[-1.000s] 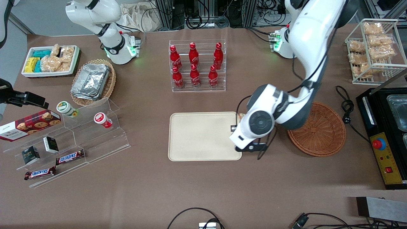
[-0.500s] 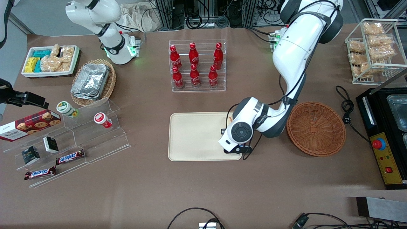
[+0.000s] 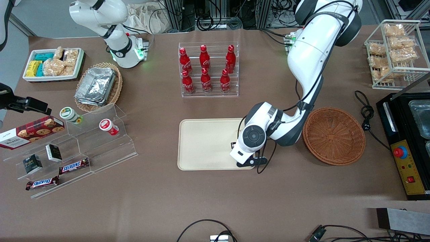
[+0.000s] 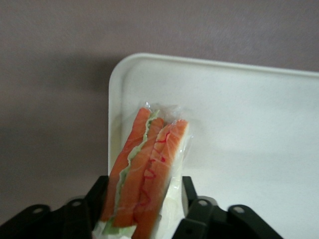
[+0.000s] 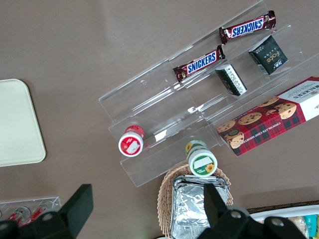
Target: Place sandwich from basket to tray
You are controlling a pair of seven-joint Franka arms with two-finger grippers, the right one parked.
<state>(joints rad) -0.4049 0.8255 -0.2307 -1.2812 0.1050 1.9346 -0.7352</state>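
- Brown table (image 3: pixel 215 201) is spread under everything, with cables at the edge nearest the front camera.
- Toward the parked arm's end, a white bin (image 3: pixel 53 64) of snacks is seen, with an oval basket (image 3: pixel 98 86) of foil trays beside it.
- Nearer the front camera than these, a clear stepped stand (image 3: pixel 77 148) is set out with a cookie box (image 3: pixel 32 131), two small cups, two dark cartons and two Snickers bars (image 3: pixel 57 174).
- Mid-table, a clear rack (image 3: pixel 208 69) is filled with six red bottles.
- Nearer the camera than the rack, the tray (image 3: pixel 205 144) lies flat.
- The gripper (image 4: pixel 142 219) is held low over the tray's corner at the working arm's end, on the side nearer the front camera.
- Its jaws are opening around the sandwich (image 4: pixel 147 169); the black fingers (image 4: pixel 192 199) are on both sides of the clear wrap.
- The sandwich is released, its orange and green filling edge shown to the wrist camera, on the tray just inside the rim.
- The round basket (image 3: pixel 334 136) sits just beside the tray, toward the working arm's end.
- A wire rack (image 3: pixel 393 53) of bagged snacks and a black appliance (image 3: pixel 406 144) stand at that end.
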